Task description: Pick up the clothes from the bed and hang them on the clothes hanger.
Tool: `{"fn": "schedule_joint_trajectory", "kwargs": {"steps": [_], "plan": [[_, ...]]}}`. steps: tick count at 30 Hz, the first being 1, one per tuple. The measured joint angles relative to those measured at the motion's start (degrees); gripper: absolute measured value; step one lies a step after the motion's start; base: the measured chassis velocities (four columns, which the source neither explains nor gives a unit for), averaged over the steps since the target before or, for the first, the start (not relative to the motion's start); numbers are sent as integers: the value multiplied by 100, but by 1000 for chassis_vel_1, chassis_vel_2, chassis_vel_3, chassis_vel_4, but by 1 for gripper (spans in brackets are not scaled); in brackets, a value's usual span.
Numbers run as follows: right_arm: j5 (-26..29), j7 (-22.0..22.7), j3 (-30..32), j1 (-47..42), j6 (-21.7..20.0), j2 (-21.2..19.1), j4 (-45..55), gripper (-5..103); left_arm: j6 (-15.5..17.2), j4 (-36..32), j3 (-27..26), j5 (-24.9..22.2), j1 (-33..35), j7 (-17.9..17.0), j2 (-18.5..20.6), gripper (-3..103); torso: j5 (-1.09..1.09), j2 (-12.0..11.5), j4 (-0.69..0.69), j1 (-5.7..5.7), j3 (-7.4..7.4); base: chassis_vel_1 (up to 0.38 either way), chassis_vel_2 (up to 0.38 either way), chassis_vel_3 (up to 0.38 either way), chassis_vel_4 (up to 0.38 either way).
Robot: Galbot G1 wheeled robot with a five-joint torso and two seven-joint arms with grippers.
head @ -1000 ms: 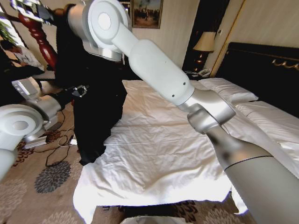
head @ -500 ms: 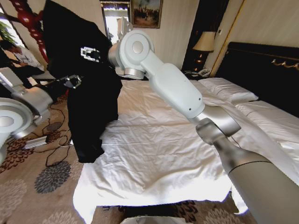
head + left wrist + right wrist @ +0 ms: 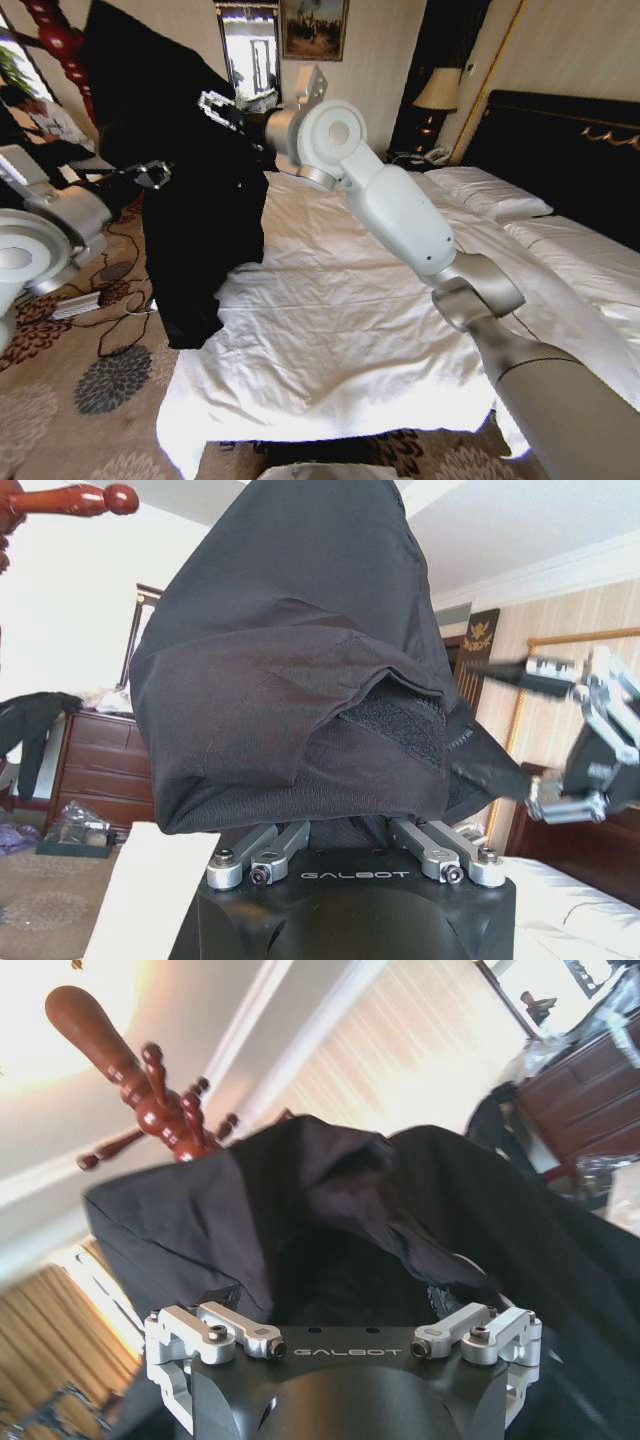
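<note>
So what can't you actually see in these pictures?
- Left gripper: fingertips buried in the clothes, left wrist view.
- Clothes hanger: pole behind the clothes, right wrist view; top cut off by the frame edge, head view.
- Whether any peg holds the fabric: hidden.

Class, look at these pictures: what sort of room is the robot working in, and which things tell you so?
Most likely a hotel bedroom: a wide bed with a wrinkled white duvet and tall black gold-trimmed headboard, a shaded bedside lamp, and a red-brown turned-wood coat stand.
</note>
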Motion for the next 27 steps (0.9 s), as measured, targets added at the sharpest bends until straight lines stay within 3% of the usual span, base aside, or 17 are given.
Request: {"fn": "schedule_joint_trajectory", "kwargs": {"steps": [9,22,27], "plan": [[1,-316,-48,185,70,352,-253,100,0,-9,176,137,9,-9,-96,18,-2,0,1,0,0,0,0,0,0],[-41,-520,-59,972,0,1401,-1084,100,9,29,220,249,129,-6,-300,18,-3,0,2,-1,0,0,0,0,0],[-200,-721,-69,1320,-30,1425,-1568,100,27,-89,228,280,219,-1,-309,18,-2,0,-2,0,0,0,0,0,0]]}}
